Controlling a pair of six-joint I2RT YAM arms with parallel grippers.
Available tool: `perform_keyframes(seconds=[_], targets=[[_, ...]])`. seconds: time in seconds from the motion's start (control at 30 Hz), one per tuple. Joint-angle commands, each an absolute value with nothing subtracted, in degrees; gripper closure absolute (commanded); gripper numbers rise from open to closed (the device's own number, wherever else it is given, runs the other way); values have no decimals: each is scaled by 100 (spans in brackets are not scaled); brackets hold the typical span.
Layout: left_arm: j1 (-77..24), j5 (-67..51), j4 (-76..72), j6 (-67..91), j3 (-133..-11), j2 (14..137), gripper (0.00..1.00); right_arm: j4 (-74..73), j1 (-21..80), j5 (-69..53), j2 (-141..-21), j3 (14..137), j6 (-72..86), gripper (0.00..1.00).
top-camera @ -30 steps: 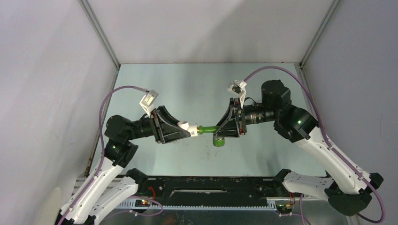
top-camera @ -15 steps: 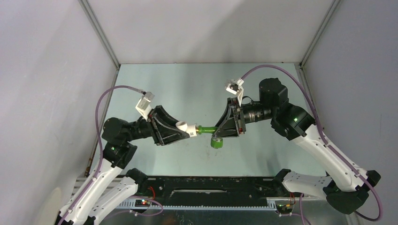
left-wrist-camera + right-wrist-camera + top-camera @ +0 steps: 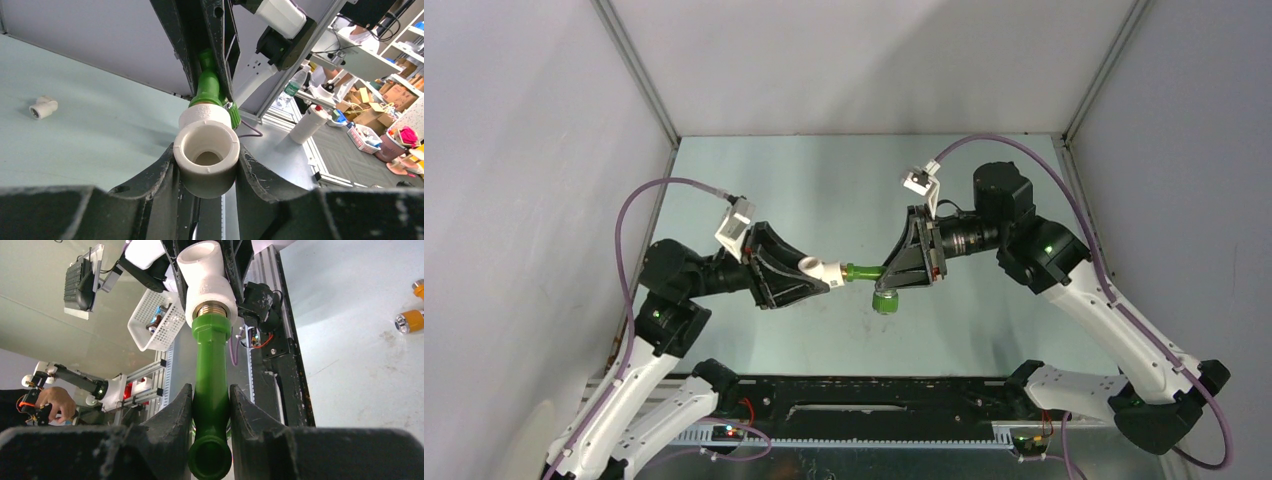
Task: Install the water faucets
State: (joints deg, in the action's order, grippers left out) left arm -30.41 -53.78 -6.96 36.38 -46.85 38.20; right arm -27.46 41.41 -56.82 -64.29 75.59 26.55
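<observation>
My left gripper (image 3: 816,276) is shut on a white elbow fitting (image 3: 822,271), which is at the centre of the left wrist view (image 3: 206,157). My right gripper (image 3: 894,278) is shut on the green faucet (image 3: 869,276), whose round knob (image 3: 885,301) hangs below. In the right wrist view the green faucet (image 3: 211,390) sits between my fingers, its threaded end seated in the brass-ringed mouth of the white fitting (image 3: 206,282). Both parts are held in the air over the table's middle. The orange faucet (image 3: 411,320) lies on the table at the right edge of the right wrist view.
A second white elbow fitting (image 3: 43,107) lies on the green table surface in the left wrist view. Grey walls enclose the table on three sides. A black rail (image 3: 874,405) runs along the near edge between the arm bases.
My left wrist has rotated, turning the white fitting on the green faucet's end. My right arm has turned slightly. Both parts stay joined and gripped.
</observation>
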Motion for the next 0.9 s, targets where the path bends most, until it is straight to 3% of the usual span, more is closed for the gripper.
perform_keyframes(seconds=[0.0,0.3,0.53,0.87], targets=[[-3173,-5559,-141,3087,-4839,4005,100,-2197,4097,-5617,-6481,7728,2792,100],[-3181,-5426,-35,3076,-4778,4039,100,-1412,4039,-5678,-6442,7517,3428,100],[-3182,-5177,-35,3105,-4725,4008,100,-792,4043,-5489,-6298,7066,3971,80],[-3187,-4885,242,3365,-4623,4179,100,-82,4006,-5043,-6200,6460,4694,74]])
